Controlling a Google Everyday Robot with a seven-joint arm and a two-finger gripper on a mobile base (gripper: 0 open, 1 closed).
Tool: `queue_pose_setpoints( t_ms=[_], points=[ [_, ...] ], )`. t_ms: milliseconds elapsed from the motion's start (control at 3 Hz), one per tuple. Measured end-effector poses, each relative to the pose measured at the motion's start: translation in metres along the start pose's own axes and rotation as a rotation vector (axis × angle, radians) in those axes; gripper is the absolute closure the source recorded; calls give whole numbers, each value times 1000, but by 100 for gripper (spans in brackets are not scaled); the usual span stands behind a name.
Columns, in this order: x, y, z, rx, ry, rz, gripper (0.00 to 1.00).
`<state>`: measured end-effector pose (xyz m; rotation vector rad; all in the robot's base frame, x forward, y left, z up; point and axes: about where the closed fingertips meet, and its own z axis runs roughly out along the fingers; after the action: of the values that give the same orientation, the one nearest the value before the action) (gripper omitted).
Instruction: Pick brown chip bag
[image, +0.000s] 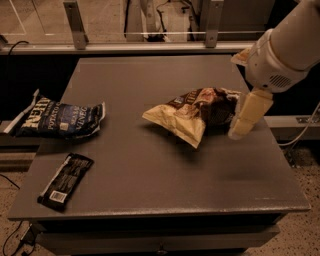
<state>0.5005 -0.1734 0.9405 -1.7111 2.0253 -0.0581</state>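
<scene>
Jaws unreadable, one gripper (241, 126) is hanging at the desk's (150, 205) right edge, one black wrapper (65, 181) lying by the front-left corner, one blue chip bag (60, 119) overhanging the left edge, one brown chip bag (192, 112) lying right of centre, just beside that gripper.

On the desk (165, 195) the brown chip bag (192, 112) lies near centre, the gripper (246, 117) just beside it at 3 o'clock, another chip bag (60, 120) at 9 o'clock, a wrapper (65, 181) at 8 o'clock.

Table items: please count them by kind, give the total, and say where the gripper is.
Chip bags: 2 (brown chip bag, blue chip bag)
Wrappers: 1 (black wrapper)
Total: 3
The gripper is beside the brown chip bag's dark end.
</scene>
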Motion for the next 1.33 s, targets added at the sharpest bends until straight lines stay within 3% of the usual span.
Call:
queue_pose_setpoints(
  t_ms=[333, 667, 1333],
  points=[
    [-28, -15, 53, 25, -57, -29, 17],
    [-36, -24, 90, 25, -79, -10, 39],
    [-38, -23, 90, 27, -80, -13, 86]
  ],
)
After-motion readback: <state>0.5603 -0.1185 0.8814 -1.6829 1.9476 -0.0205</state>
